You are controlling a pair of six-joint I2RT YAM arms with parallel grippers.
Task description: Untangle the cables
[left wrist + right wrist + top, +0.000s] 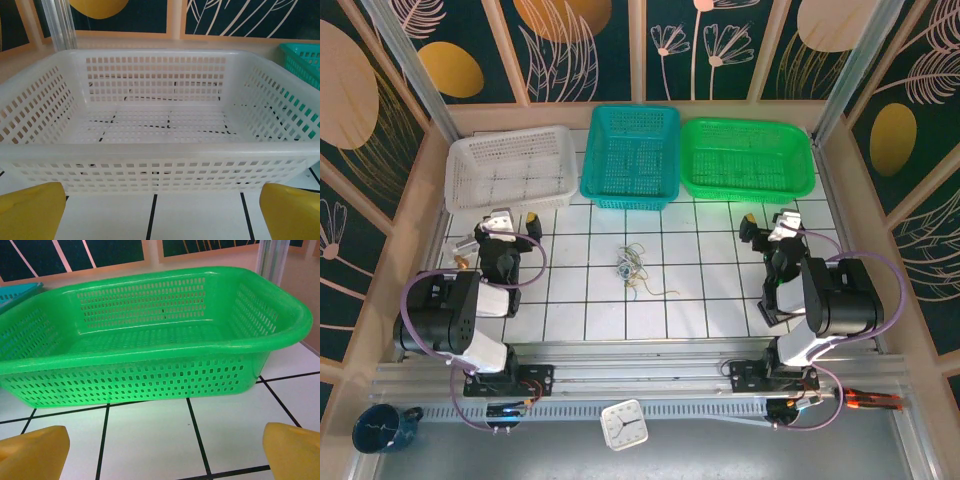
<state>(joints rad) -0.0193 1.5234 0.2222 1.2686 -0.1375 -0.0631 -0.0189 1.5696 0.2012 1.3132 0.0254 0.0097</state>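
The cables [634, 266] are seen tangled at the overhead frame's centre. The left gripper [160, 212] and right gripper [162, 452] are spread wide, empty.

Bright, even light; perhaps slight softness.

The top camera sits high above and behind the left hand [515, 222] and right hand [767, 226], looking steeply down on the whole tabletop [700, 300], with all three baskets beyond the hands. The left wrist camera rides low just behind the left hand, facing forward along the tabletop, close to the white basket [160, 150] straight ahead of the hand. The right wrist camera sits likewise behind the right hand, close to the green basket [150, 375] ahead of it. Each wrist view shares its basket with the top view; both catch an edge of the teal basket [305, 55], inward of each hand.
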